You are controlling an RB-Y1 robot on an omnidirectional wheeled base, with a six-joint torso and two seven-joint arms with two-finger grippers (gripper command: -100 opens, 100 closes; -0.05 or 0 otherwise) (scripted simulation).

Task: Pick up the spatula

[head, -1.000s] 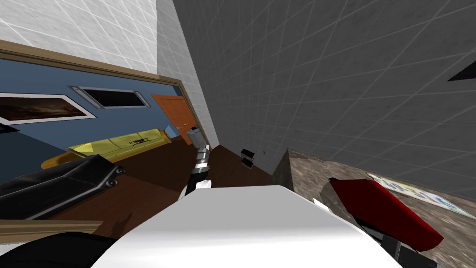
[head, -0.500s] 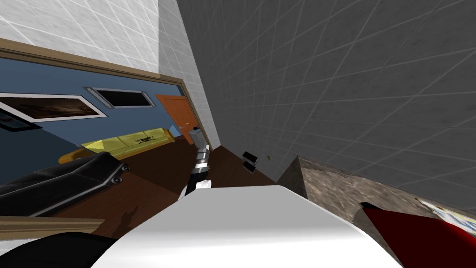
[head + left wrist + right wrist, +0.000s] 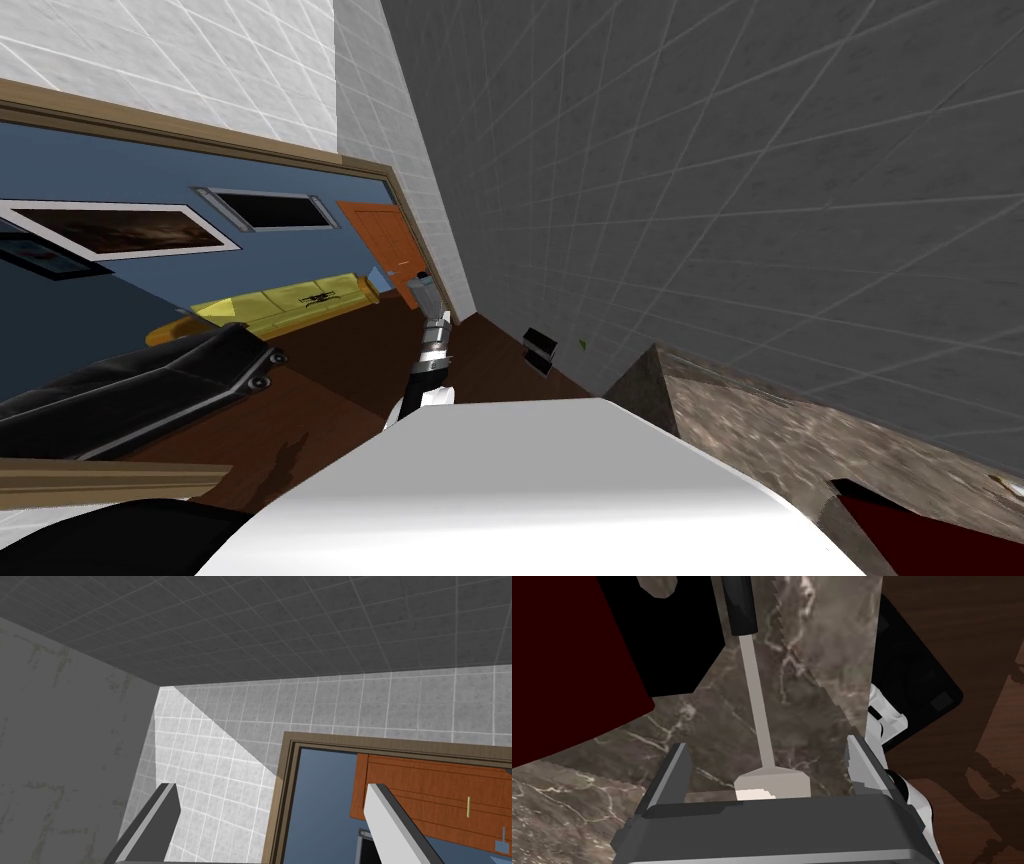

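Two arms: in the head view, the left arm (image 3: 428, 345) reaches up the middle of the frame, and a marble counter (image 3: 780, 440) lies at lower right with a dark red thing (image 3: 905, 525) at the bottom right corner. In the left wrist view, the left gripper (image 3: 271, 786) stands spread. In the right wrist view, the right gripper (image 3: 767, 746) is spread astride the spatula (image 3: 756, 696), which lies on the counter. Its pale blade is between the fingers, touching neither, and its black handle points away.
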